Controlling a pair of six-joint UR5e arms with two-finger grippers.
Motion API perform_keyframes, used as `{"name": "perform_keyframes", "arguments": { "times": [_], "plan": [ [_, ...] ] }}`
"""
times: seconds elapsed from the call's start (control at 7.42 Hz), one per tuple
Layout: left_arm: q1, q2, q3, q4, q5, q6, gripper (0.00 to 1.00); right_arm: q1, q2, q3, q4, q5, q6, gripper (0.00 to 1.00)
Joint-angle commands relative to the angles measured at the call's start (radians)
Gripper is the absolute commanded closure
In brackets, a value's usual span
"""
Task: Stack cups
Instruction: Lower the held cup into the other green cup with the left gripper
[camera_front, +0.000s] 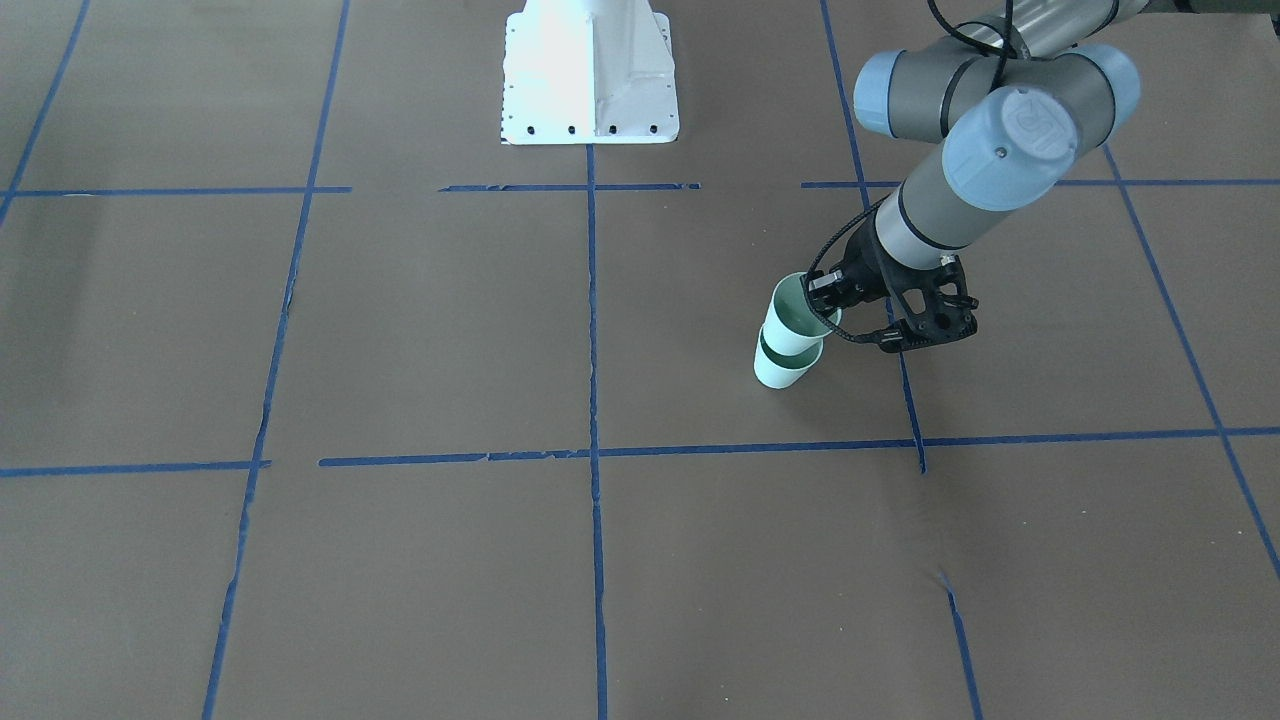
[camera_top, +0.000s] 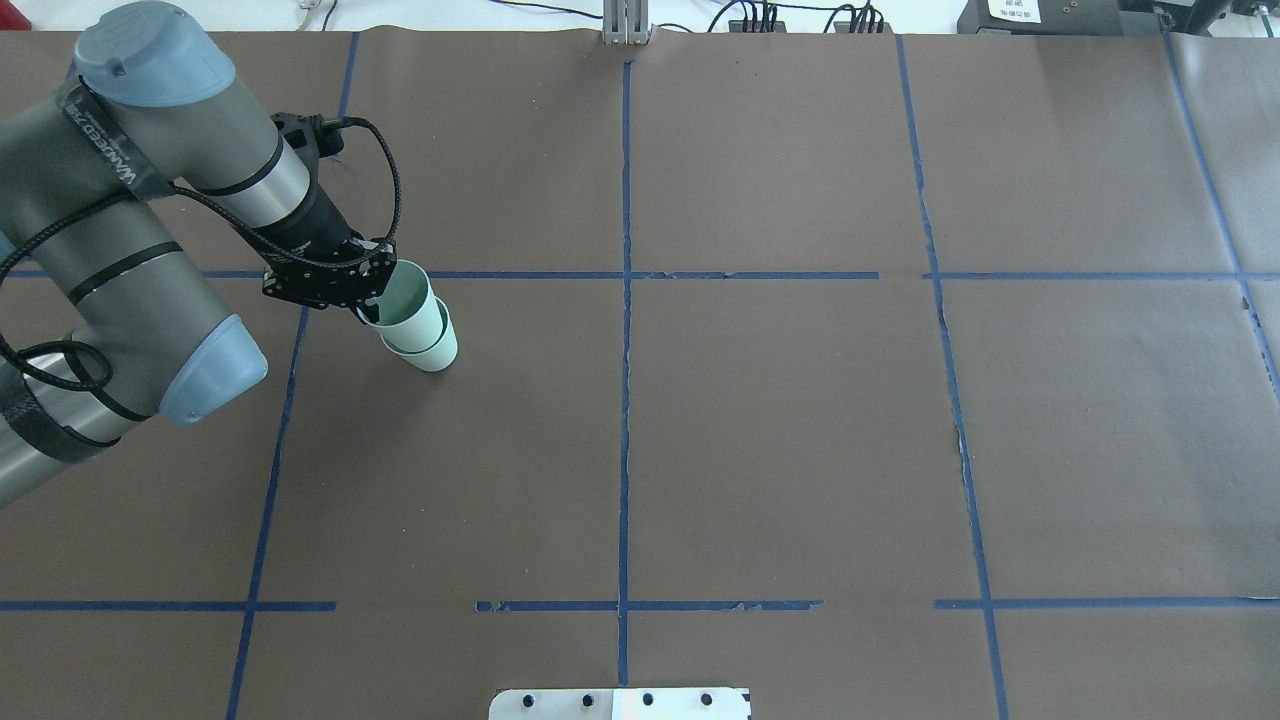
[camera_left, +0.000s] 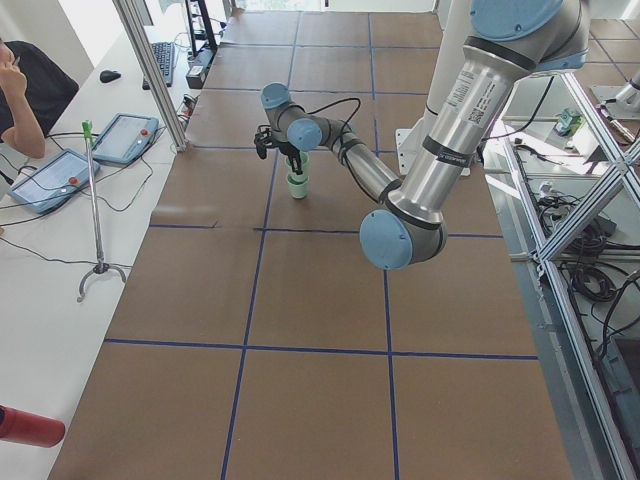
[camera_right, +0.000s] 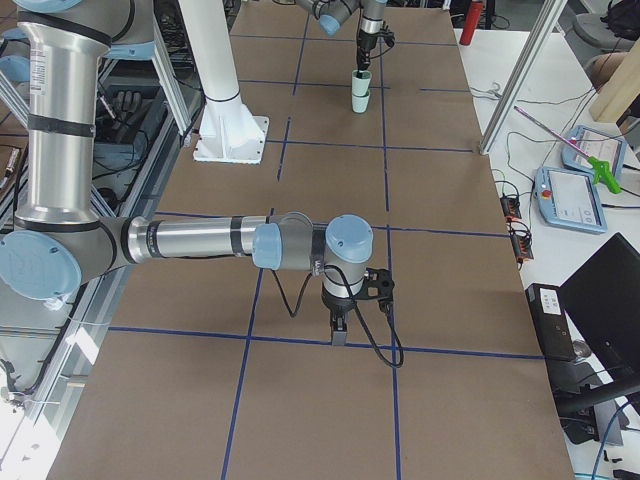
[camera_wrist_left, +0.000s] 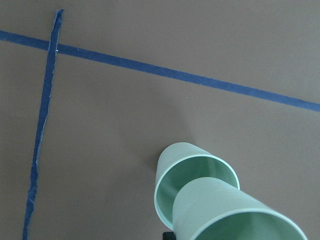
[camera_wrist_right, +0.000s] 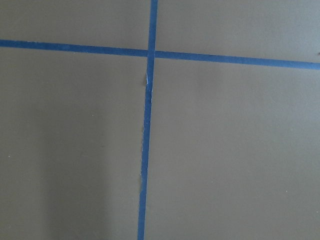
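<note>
Two pale mint-green cups stand on the brown table on my left side. The upper cup (camera_front: 795, 322) sits partly inside the lower cup (camera_front: 783, 372), tilted a little. My left gripper (camera_front: 828, 302) is shut on the upper cup's rim on the side nearer the arm. The overhead view shows the same: the gripper (camera_top: 370, 303), upper cup (camera_top: 405, 305), lower cup (camera_top: 437, 350). In the left wrist view the upper cup (camera_wrist_left: 225, 210) is nested in the lower cup (camera_wrist_left: 167, 172). My right gripper (camera_right: 339, 335) hangs low over a tape line far from the cups; I cannot tell if it is open.
Blue tape lines (camera_top: 625, 400) divide the brown table cover into rectangles. The white robot base (camera_front: 590, 80) stands at the table's middle edge. A side bench with tablets (camera_left: 60, 175) and a person runs along the table's far side.
</note>
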Motion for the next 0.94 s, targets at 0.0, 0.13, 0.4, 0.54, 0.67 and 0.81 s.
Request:
{"name": "perform_keyframes", "arguments": {
  "times": [0.0, 0.13, 0.4, 0.54, 0.67, 0.81],
  "plan": [
    [0.000, 0.000, 0.001, -0.007, 0.001, 0.000, 1.00, 0.000, 0.000, 0.000, 0.000, 0.000, 0.000, 0.00],
    [0.000, -0.001, 0.001, -0.007, 0.001, 0.000, 1.00, 0.000, 0.000, -0.001, 0.000, 0.000, 0.000, 0.00],
    [0.000, -0.001, 0.006, -0.007, 0.001, 0.001, 1.00, 0.000, 0.000, 0.000, 0.000, 0.000, 0.000, 0.00],
    [0.000, -0.001, 0.007, -0.009, 0.002, 0.001, 1.00, 0.000, 0.000, -0.001, 0.000, 0.000, 0.000, 0.00],
    [0.000, -0.001, 0.008, -0.007, 0.002, 0.000, 1.00, 0.000, 0.000, 0.000, 0.000, 0.000, 0.000, 0.00],
    [0.000, -0.001, 0.008, -0.009, 0.002, 0.001, 0.33, 0.000, 0.000, 0.000, 0.001, 0.000, 0.000, 0.00]
  ]
}}
